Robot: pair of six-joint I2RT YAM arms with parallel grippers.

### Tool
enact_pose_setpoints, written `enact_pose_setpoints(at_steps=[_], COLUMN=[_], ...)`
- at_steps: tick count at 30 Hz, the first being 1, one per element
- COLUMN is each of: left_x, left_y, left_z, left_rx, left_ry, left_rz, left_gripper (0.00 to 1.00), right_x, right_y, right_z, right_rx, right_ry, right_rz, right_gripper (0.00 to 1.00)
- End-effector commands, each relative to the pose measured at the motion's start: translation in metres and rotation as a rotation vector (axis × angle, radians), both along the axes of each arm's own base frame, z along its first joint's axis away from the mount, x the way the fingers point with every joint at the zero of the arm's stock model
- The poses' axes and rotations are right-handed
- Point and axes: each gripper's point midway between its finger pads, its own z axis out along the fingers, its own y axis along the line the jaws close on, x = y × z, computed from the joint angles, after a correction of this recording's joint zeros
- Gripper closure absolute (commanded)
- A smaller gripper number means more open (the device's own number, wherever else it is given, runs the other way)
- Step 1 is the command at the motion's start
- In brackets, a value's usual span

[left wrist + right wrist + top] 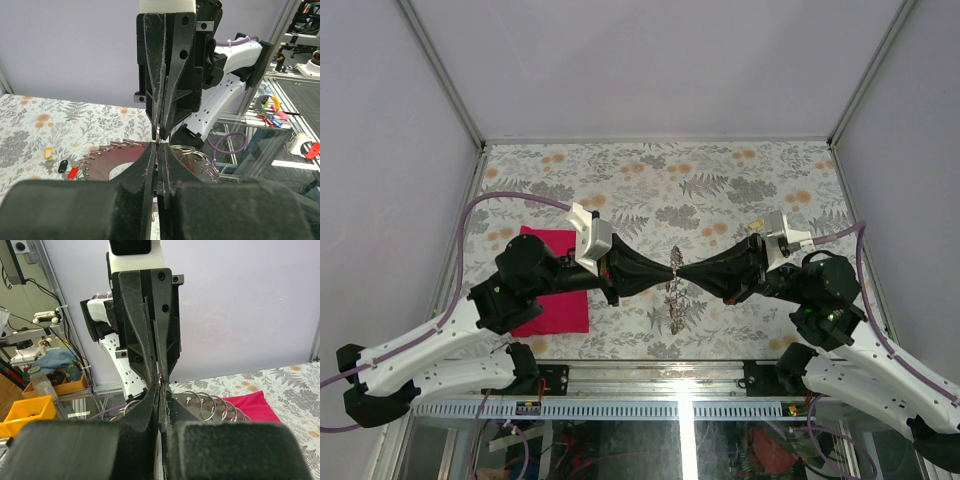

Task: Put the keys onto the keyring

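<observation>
Over the middle of the table my left gripper and right gripper meet tip to tip. Both are shut on a small metal loop of the keyring, which hangs below them as a silvery strand. In the left wrist view my own fingers are pressed together, and the keyring's coil of small rings spreads beneath them. In the right wrist view those rings show behind my shut right gripper. Three keys lie loose on the table, with yellow, black and red heads.
A magenta cloth lies flat on the floral table under the left arm and also shows past the rings. Grey walls close in the table at the back and sides. A metal rail runs along the near edge.
</observation>
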Motion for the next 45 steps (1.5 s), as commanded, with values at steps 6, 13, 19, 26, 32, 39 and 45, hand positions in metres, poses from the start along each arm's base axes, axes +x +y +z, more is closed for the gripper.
enact_pose_setpoints(at_steps=[6,13,19,26,32,39,45], left_x=[-0.015,-0.015,-0.007,0.002,0.000,-0.009,-0.010], left_y=[-0.001,0.002,0.005,0.010,0.007,0.001,-0.002], left_z=[0.016,0.001,-0.028,-0.047,-0.051,-0.050,-0.052], left_rx=[-0.016,0.151,0.342,0.509,0.586,0.625,0.642], left_ry=[-0.059,-0.063,-0.033,-0.029,-0.053,-0.075,-0.080], left_rz=[-0.087,-0.093,-0.067,-0.019,-0.029,-0.066,-0.074], left_gripper=[1.00,1.00,1.00,1.00,1.00,1.00,1.00], right_x=[-0.009,-0.013,-0.012,-0.011,-0.010,-0.009,-0.009], right_y=[-0.011,-0.018,-0.018,-0.012,-0.003,0.002,0.004], right_z=[0.028,0.014,-0.003,-0.027,-0.040,-0.050,-0.048], right_rx=[0.057,-0.051,-0.180,-0.284,-0.341,-0.368,-0.364], right_ry=[-0.098,-0.140,-0.129,-0.097,-0.080,-0.070,-0.075], right_rz=[-0.012,-0.033,-0.031,0.003,0.050,0.076,0.083], right_gripper=[0.99,0.75,0.66,0.56,0.56,0.57,0.65])
